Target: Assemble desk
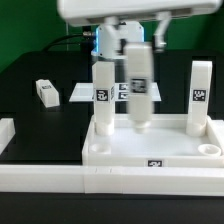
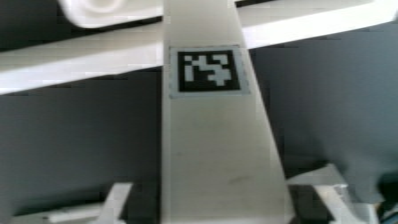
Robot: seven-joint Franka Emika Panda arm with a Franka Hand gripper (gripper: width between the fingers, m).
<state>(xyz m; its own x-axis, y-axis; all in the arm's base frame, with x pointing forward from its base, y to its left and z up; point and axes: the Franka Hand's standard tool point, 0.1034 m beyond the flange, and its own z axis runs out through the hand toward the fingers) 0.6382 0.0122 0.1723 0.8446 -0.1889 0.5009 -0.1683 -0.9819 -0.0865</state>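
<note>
While the robot arm (image 1: 125,12) hangs over the black table (image 1: 40,125), the exterior view shows the white desk panel (image 1: 120,152) lying flat near the front, its raised rim carrying a small black-and-white tag (image 1: 155,162). Two white legs stand upright on the panel: the left leg (image 1: 103,95) toward the exterior view's left and the right leg (image 1: 199,95) toward its right, each with a square tag on its face. Between them is the middle leg (image 1: 138,95), also upright and tagged, with the jaws closed on its upper part. Its lower end hangs in the air well above the panel's floor. A loose leg (image 1: 45,93) lies on its side on the table, well apart from the panel, toward the exterior view's left. Behind the legs the marker board (image 1: 80,93) lies flat. A long white rail (image 1: 50,182) runs along the front, just beside the panel.

In the wrist view, the middle leg (image 2: 217,140) fills the centre, running away from the camera, with its tag (image 2: 208,70) facing the lens. The jaws sit narrow, one tip close against each side of the leg. Beyond it, blurred, the long white rail crosses as a pale band over the dark table (image 2: 71,135).
</note>
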